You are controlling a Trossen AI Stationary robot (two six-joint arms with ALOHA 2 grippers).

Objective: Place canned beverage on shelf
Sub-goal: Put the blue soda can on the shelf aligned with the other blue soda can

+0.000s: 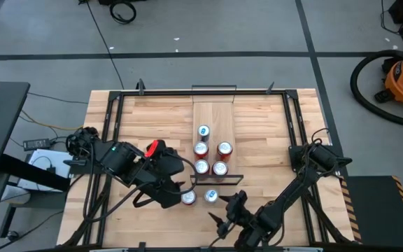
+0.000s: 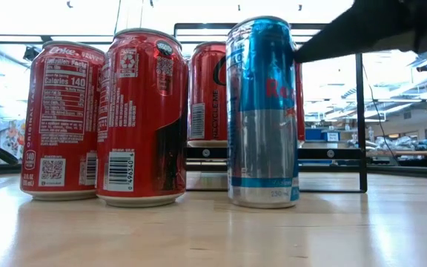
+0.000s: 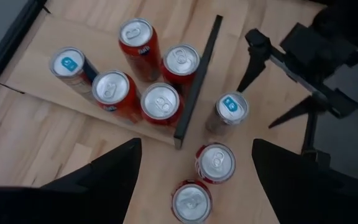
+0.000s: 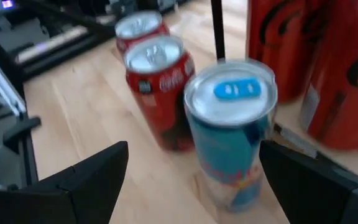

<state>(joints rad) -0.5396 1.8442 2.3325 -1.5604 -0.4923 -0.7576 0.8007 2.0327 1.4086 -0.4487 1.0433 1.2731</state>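
Shelf (image 1: 214, 115) lies ahead of both grippers, five cans on its near end. Blue-tab can (image 4: 230, 134) stands on the tabletop (image 1: 152, 115) just ahead of the right gripper (image 4: 191, 180), between its spread fingers. Two soda cans (image 3: 215, 163) stand below the left gripper (image 3: 194, 171), just beside the blue-tab can

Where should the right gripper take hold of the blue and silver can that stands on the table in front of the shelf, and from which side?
Probably across the round body of the blue and silver can, below the rim, from the side away from the shelf. The can stands upright, the right gripper is open and faces it, and a red cola can stands close beside it.
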